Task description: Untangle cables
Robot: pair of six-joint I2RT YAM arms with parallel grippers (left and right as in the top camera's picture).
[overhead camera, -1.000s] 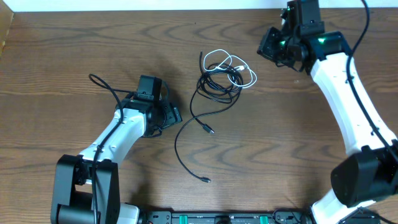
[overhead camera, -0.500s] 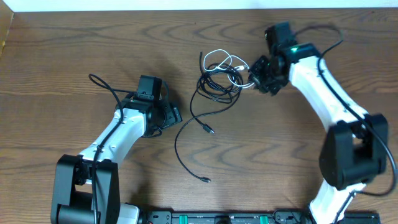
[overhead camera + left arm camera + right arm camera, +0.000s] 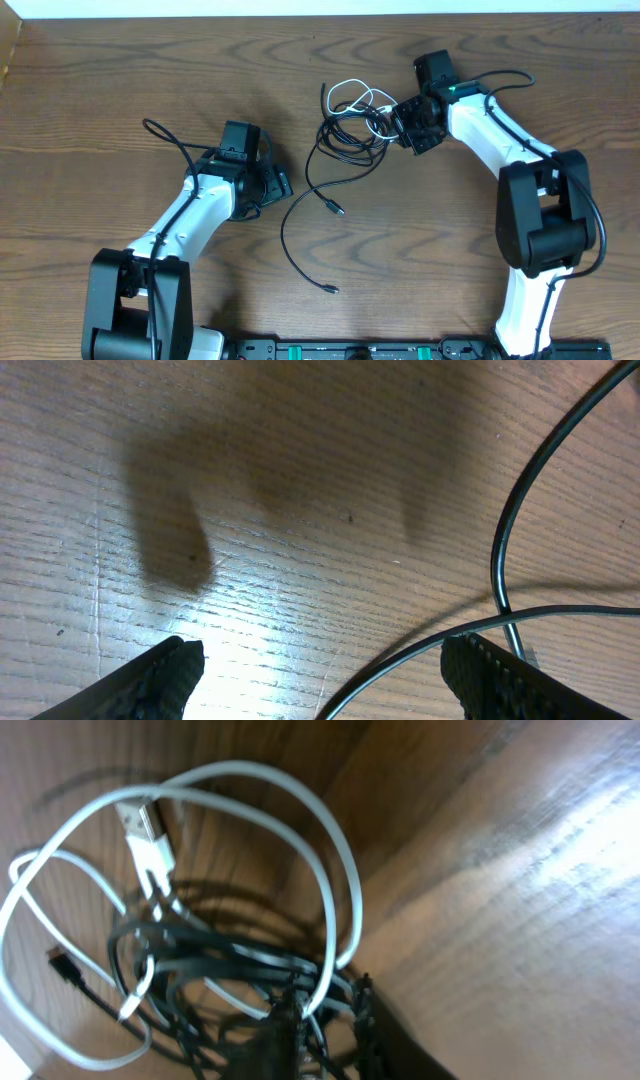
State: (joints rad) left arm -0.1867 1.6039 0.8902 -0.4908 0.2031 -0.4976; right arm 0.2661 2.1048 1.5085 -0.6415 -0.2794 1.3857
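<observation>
The cables [image 3: 352, 130] lie in a tangle at the table's back centre, with a white strand [image 3: 345, 92] looped over black coils. Two loose black tails [image 3: 297, 205] trail forward to small plugs. My right gripper [image 3: 401, 118] is at the tangle's right edge. In the right wrist view the right gripper [image 3: 328, 1015] is shut on the cables, with the white loop [image 3: 330, 900] and black strands running between its fingers. My left gripper [image 3: 274, 186] rests left of the tails. In the left wrist view the left gripper [image 3: 322, 665] stands open, and a black cable [image 3: 500, 550] crosses by its right finger.
A thicker black arm wire [image 3: 165, 135] loops beside the left arm. A white wall edge [image 3: 300, 8] runs along the table's back. Bare wood lies between the two arms in front.
My right arm swung from the back right corner down and left to the tangle, and its jaws have come in round the strands. The left arm has not moved.
</observation>
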